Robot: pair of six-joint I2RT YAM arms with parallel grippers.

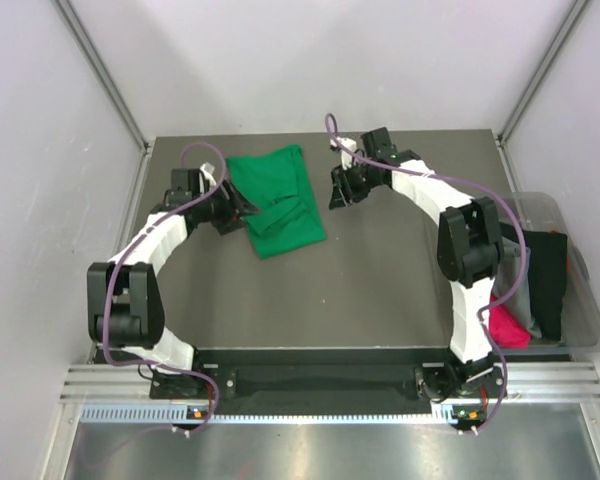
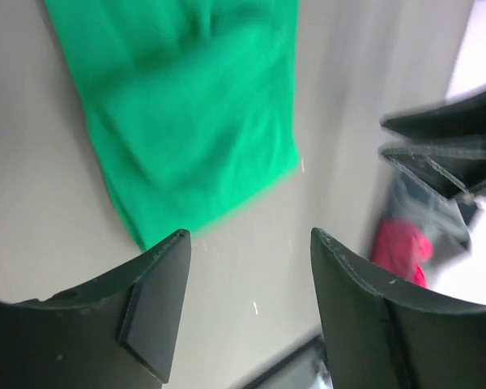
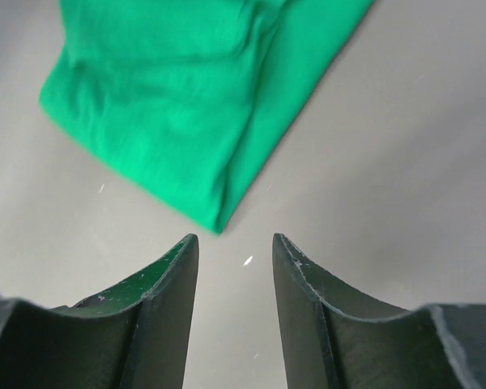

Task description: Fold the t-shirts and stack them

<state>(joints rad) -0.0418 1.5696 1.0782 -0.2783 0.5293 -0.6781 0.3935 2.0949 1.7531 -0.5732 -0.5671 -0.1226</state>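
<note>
Tabletop seen from above: a green t-shirt lies folded into a rough oblong on the far half of the dark grey table, left of centre. Its long axis runs from the far edge toward the arms, the near end leaning a little to the right. The cloth is soft and matte, with shallow creases and a doubled layer along its right side.

The left gripper hovers just beside the shirt's left edge. Its two dark, curved fingers are spread wide with nothing between them but bare table. The right gripper sits on the shirt's other side, a strip of table between them. Its jaws are also parted and hold nothing, pointing at a folded corner of the green cloth.

At the table's right edge a clear plastic bin holds a magenta shirt and a black shirt, both crumpled.
</note>
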